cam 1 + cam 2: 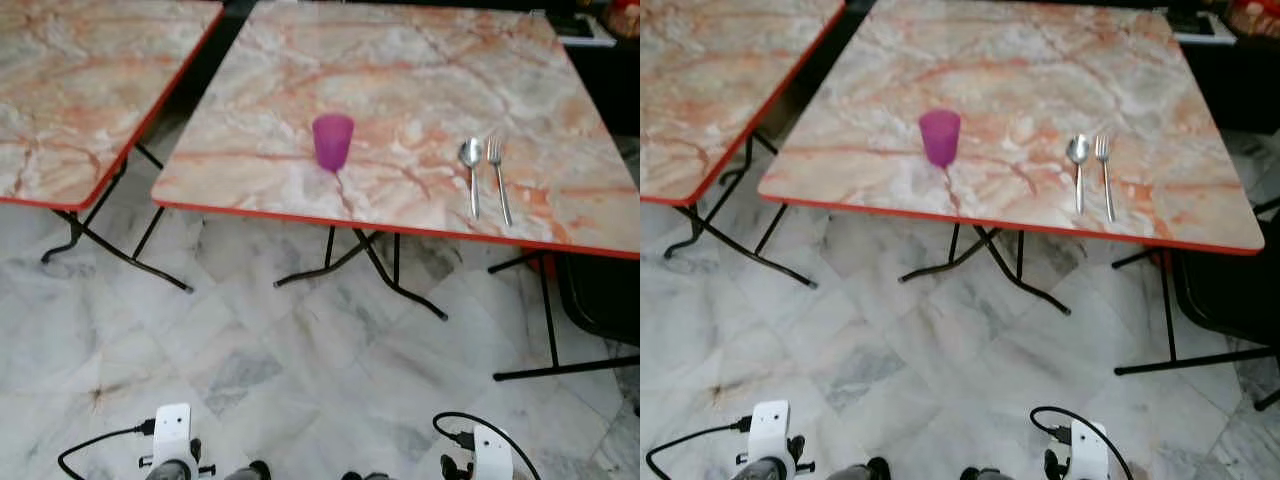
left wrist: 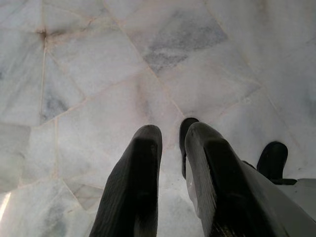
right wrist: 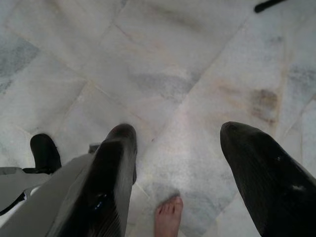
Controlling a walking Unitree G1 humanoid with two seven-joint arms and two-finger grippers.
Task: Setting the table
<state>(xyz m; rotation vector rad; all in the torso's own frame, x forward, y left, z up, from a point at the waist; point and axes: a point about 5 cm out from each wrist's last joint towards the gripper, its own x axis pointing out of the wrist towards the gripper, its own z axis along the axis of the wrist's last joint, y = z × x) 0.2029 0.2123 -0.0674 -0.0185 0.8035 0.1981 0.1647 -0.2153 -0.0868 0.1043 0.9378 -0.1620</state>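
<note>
A purple cup [image 1: 332, 141] stands upright near the front edge of the marble-patterned table [image 1: 420, 70]. To its right a spoon [image 1: 471, 170] and a fork [image 1: 498, 175] lie side by side, handles toward me. Both arms hang at about the tabletop's height, away from these things. In the left wrist view my left gripper [image 2: 170, 133] points at the floor with its fingers close together and nothing between them. My right gripper [image 3: 180, 131] also faces the floor, its fingers spread wide and empty.
A second marble table [image 1: 90, 80] stands to the left across a narrow gap. A black chair [image 1: 600, 290] sits under the right side of the table. Black folding legs [image 1: 375, 265] stand beneath it. A person's bare foot [image 3: 168, 215] rests on the marble floor [image 1: 300, 380].
</note>
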